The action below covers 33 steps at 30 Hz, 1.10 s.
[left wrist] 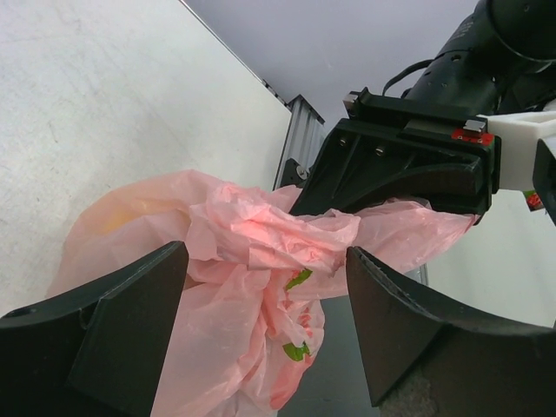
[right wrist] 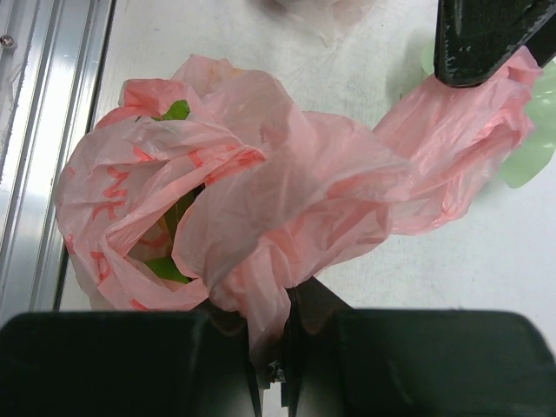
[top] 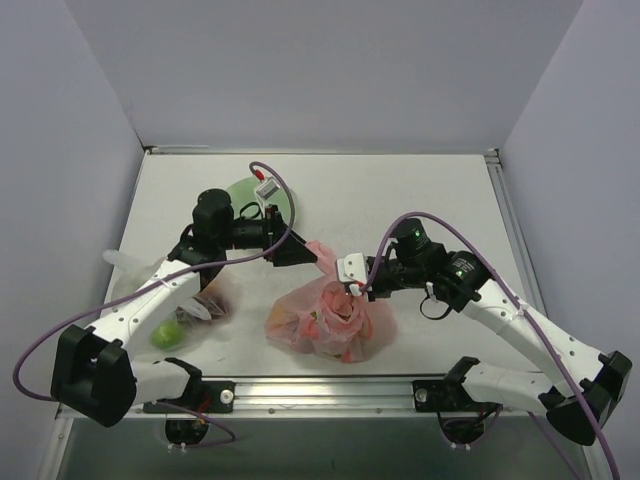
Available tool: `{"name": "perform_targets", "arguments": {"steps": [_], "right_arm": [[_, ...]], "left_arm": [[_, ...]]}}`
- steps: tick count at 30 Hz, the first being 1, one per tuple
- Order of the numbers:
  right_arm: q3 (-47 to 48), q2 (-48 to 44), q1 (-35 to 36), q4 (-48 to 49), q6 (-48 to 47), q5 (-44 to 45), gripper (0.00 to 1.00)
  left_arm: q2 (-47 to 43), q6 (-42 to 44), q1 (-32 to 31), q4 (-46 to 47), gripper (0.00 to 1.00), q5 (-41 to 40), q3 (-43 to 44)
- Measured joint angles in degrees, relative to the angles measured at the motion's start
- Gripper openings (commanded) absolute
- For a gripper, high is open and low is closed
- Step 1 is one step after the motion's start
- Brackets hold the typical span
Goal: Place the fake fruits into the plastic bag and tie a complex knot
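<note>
The bag [top: 335, 315] sits on the bench [top: 420, 190] between my arms, with fruits [top: 303, 323] showing through it. My right fingers [right wrist: 174, 365] are closed, pinching its bunched top. My left fingers [left wrist: 130, 330] stand wide open either side of its crumpled plastic.

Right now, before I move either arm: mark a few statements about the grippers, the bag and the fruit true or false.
1. The right gripper is shut on the plastic bag. True.
2. The left gripper is clamped on the bag. False: its jaws stand wide open, with plastic between them.
3. The bag is knotted shut. False: its mouth gapes open.
4. A green fruit lies outside the bag, by the left arm. True.
</note>
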Motion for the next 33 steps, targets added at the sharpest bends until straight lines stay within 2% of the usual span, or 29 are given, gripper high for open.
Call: {"name": "perform_targets", "arguments": {"steps": [5,6,8,9,12,13,15,16,17,21,23,29,33], "right_arm": [[-0.22,-0.31,0.00,0.02,-0.20,-0.85,0.00],[-0.35,-0.46,0.00,0.00,-0.28,-1.11,0.00],[-0.66,-0.94,0.02,-0.04,-0.61,-1.46,0.00],[-0.70,-1.14,0.02,-0.04,-0.68,-1.49,0.00],[-0.70,-1.29,0.02,-0.02,-0.90,-1.44,0.00],[-0.72,-1.29,0.02,-0.04,-0.96,-1.38,0.00],[-0.72,-1.29,0.02,0.04,-0.90,-0.96,0.00],[-0.72,-1.27,0.00,0.07,-0.52,-0.63,0.00],[-0.72,-1.22,-0.04,0.13,0.04,-0.17,0.00],[-0.68,0.17,-1.70,1.70,5.95,0.24,0.00],[0.09,1.66,-3.85,3.19,11.93,-0.31,0.00],[2.29,4.85,-11.21,9.31,39.08,-6.86,0.00],[-0.72,5.01,-13.05,15.65,59.14,-9.05,0.00]], "left_arm": [[0.04,-0.11,-1.31,1.77,0.92,0.50,-0.04],[0.13,-0.09,-1.44,2.03,0.92,0.52,-0.04],[0.42,-0.02,-1.62,2.40,0.85,0.59,-0.04],[0.70,-0.04,-1.66,2.69,0.75,0.79,-0.04],[2.05,-0.39,-1.66,3.54,0.53,2.16,-0.04],[2.36,-0.46,-1.66,3.67,0.37,2.60,-0.04],[2.69,-0.96,-1.62,3.76,0.18,3.67,-0.09],[2.64,-1.09,-1.51,3.98,0.03,4.28,-0.09],[2.54,-1.31,-1.40,4.20,0.00,4.72,-0.09],[1.11,-0.59,0.76,4.24,0.00,6.34,-0.02],[0.24,1.68,1.79,2.40,0.00,6.71,1.27],[-1.60,21.44,0.22,-14.62,0.00,2.62,12.22],[-3.93,32.44,-2.54,-23.04,0.00,-1.05,13.70]]}}
